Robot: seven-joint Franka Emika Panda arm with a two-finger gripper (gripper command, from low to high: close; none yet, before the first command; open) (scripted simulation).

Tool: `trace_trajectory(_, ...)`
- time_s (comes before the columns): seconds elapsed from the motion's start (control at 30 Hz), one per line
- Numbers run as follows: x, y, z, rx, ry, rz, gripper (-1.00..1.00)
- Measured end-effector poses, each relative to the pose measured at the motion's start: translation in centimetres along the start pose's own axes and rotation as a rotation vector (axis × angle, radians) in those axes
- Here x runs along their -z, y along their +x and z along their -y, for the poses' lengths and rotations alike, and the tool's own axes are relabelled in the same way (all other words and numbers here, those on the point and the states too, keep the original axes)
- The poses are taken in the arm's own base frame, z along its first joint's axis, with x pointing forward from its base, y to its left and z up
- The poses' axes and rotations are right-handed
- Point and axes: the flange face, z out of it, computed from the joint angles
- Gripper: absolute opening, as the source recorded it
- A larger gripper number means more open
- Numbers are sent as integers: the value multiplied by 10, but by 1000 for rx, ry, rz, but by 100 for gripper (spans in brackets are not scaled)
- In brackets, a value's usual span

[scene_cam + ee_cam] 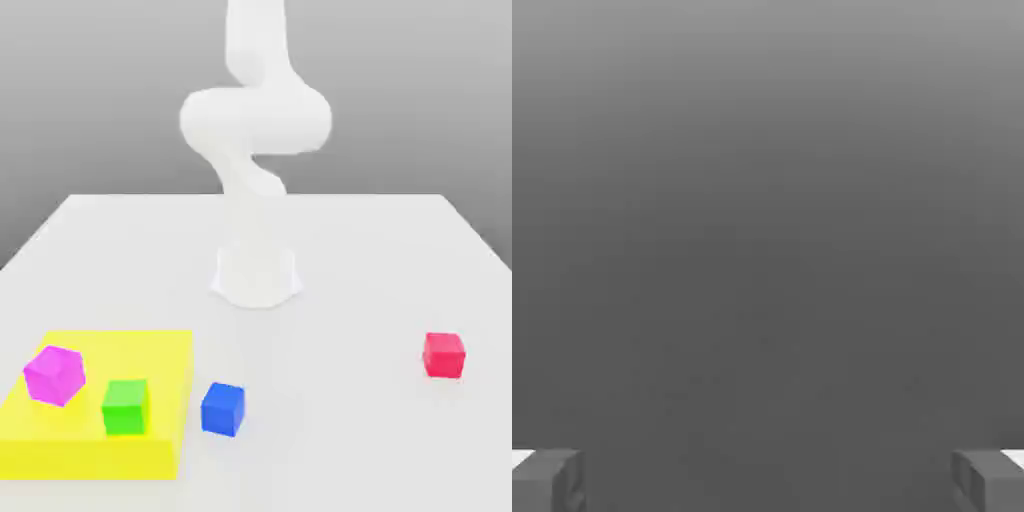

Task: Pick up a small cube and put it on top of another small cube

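Wide-open, empty gripper (768,480) has no cube between its fingers; the blue cube (222,409) sits beside green cube (125,406), risking a wrong grasp.

No readable text, labels, brands, numbers or signs anywhere on cubes, table or arm.

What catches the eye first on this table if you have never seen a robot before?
Most striking is the tall white robot arm twisting up from its round base at the middle of the pale table. Next is the flat bright yellow square pad at the exterior view's lower left, bearing a tilted magenta cube and a green cube. A small bright blue cube sits just beside the pad, and a red cube stands alone far right.
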Motion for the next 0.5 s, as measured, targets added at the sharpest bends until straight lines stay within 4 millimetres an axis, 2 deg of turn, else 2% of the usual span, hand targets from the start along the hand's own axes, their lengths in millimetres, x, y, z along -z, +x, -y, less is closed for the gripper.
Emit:
trace_trajectory(0.1, -57, -5, -17, 110, -22, 81, 0)
trace_trajectory(0.23, -125, -21, -42, 255, -46, 184, 0)
trace_trajectory(0.37, -187, -47, -71, 400, -65, 285, 0)
trace_trajectory(0.5, -239, -81, -103, 549, -81, 385, 0)
